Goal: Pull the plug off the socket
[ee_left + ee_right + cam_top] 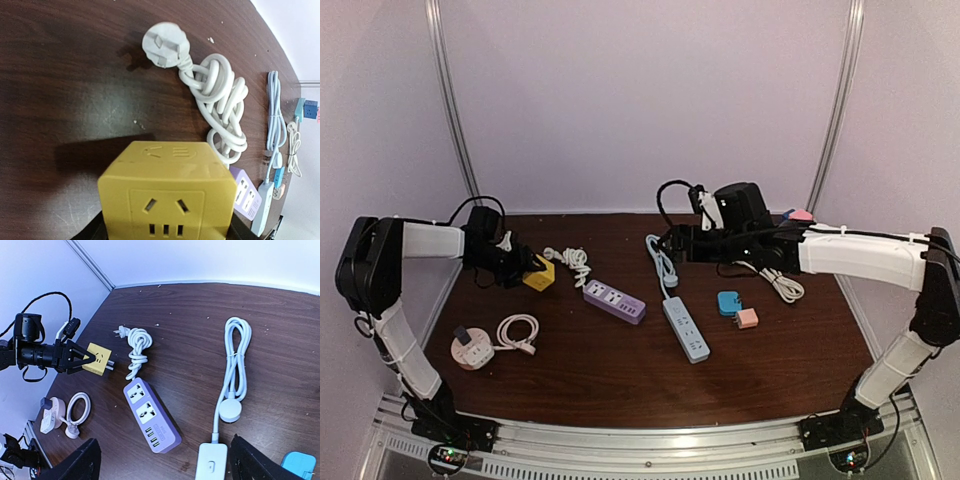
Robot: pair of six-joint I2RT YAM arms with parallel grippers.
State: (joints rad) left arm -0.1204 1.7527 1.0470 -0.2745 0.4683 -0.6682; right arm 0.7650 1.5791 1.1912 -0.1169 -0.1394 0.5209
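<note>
My left gripper (523,268) is shut on a yellow cube plug (539,274) at the back left of the table. In the left wrist view the cube (167,192) fills the bottom, clamped between my fingers at its sides. In the right wrist view the cube (96,359) shows bare metal prongs pointing right, apart from the purple socket strip (150,417). The strip (613,301) lies to the right of the cube, its sockets empty. My right gripper (162,460) is open and empty, held high over the table's middle back (670,240).
The purple strip's coiled white cord (215,95) lies behind it. A white power strip (686,330) lies at the centre. A pink round socket (472,348) with a white cord is at the front left. Blue (728,302) and pink (748,318) adapters sit at the right.
</note>
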